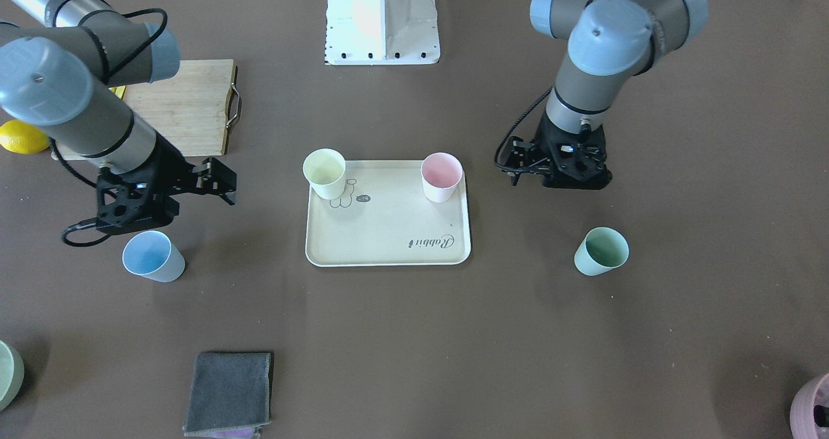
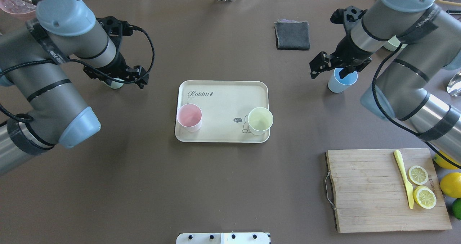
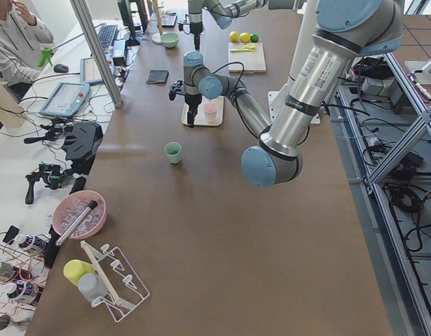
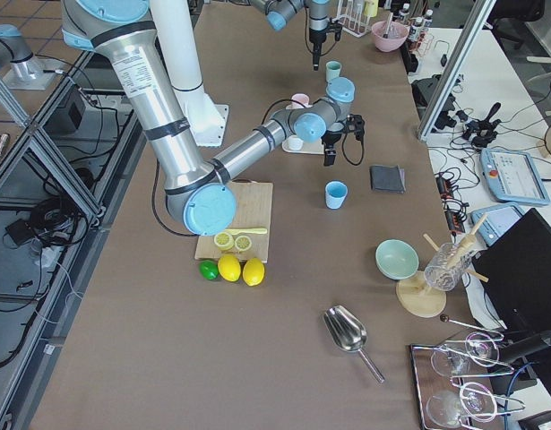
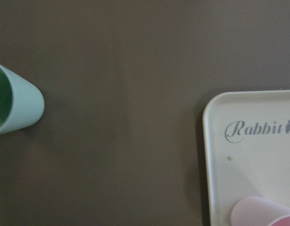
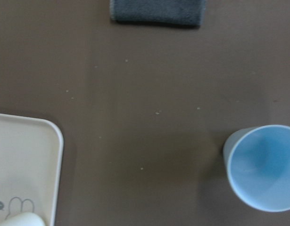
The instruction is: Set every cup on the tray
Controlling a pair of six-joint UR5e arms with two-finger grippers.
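The cream tray (image 1: 388, 232) lies mid-table with the pale yellow cup (image 1: 324, 173) and the pink cup (image 1: 441, 176) upright on its robot-side corners. The mint green cup (image 1: 601, 251) stands on the table beyond my left gripper (image 1: 575, 179), which hovers between it and the tray, looking open and empty. The mint cup sits at the left edge of the left wrist view (image 5: 15, 106). The light blue cup (image 1: 153, 256) stands just beyond my right gripper (image 1: 139, 215), also looking open and empty. It shows at the lower right of the right wrist view (image 6: 262, 167).
A wooden cutting board (image 2: 378, 190) with lemon slices and a yellow knife lies near the robot on its right, with lemons beside it. A grey cloth (image 2: 292, 35) lies at the far side. A pale green bowl (image 1: 6, 374) and a mauve pot (image 1: 813, 410) sit at the far corners.
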